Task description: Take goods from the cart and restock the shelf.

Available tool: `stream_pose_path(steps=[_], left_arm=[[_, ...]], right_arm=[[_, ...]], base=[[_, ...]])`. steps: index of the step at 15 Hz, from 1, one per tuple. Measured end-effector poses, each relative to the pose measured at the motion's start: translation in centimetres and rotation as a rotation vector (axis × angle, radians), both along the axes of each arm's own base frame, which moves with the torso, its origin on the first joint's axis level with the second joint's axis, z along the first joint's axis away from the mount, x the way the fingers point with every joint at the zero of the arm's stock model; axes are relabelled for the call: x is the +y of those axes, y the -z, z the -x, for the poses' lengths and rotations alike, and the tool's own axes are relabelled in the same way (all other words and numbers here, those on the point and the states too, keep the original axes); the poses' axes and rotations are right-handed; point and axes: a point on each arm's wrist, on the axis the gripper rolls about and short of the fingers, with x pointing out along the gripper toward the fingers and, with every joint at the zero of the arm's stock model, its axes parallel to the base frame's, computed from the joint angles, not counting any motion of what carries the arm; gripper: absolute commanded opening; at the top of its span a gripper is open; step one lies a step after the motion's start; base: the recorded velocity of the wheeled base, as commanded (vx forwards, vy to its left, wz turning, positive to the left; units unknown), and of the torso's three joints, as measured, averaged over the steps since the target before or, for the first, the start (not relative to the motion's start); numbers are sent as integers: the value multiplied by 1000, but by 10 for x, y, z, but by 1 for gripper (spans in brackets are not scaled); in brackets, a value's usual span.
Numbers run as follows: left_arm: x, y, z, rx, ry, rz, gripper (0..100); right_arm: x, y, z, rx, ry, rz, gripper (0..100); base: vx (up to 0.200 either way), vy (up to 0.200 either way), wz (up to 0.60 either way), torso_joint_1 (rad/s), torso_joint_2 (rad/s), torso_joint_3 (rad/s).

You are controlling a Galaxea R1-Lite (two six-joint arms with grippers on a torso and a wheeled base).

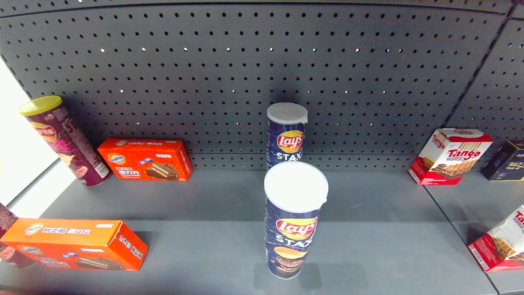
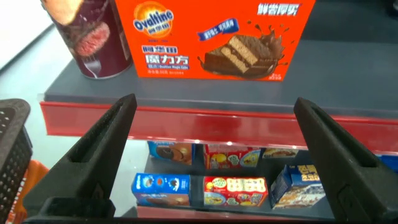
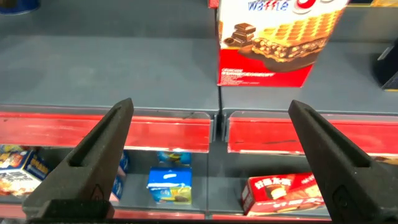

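On the grey shelf [image 1: 368, 237], two dark blue chip cans stand upright in a row, one near the front [image 1: 292, 221] and one at the back [image 1: 285, 135]. A maroon chip can [image 1: 61, 141] and two orange boxes [image 1: 145, 159] [image 1: 73, 245] stand at the left. My left gripper [image 2: 214, 162] is open, just in front of the shelf's red edge strip [image 2: 211, 121], below an orange box [image 2: 214, 37]. Open too, my right gripper [image 3: 211, 162] hangs before the shelf edge, under a red and white wafer box [image 3: 273, 43]. Nothing is between either pair of fingers.
Red and white wafer boxes [image 1: 450, 157] [image 1: 501, 246] and a dark box [image 1: 507, 160] stand at the right. A lower shelf holds several small boxes [image 2: 233, 190] [image 3: 169, 183]. A dark basket edge [image 2: 12, 149] shows beside the left gripper. Bare shelf lies on both sides of the front blue can.
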Motion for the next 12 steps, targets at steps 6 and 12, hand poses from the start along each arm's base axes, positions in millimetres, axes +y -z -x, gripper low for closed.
stream_pose_path(steps=[6, 12], left_arm=[[0, 0, 0, 0, -1, 1, 100], [0, 0, 0, -1, 0, 0, 100]], right_arm=[[0, 0, 0, 0, -1, 0, 100], [0, 0, 0, 0, 0, 0, 100]], base=[[0, 0, 0, 0, 0, 0], [0, 0, 0, 0, 0, 0]])
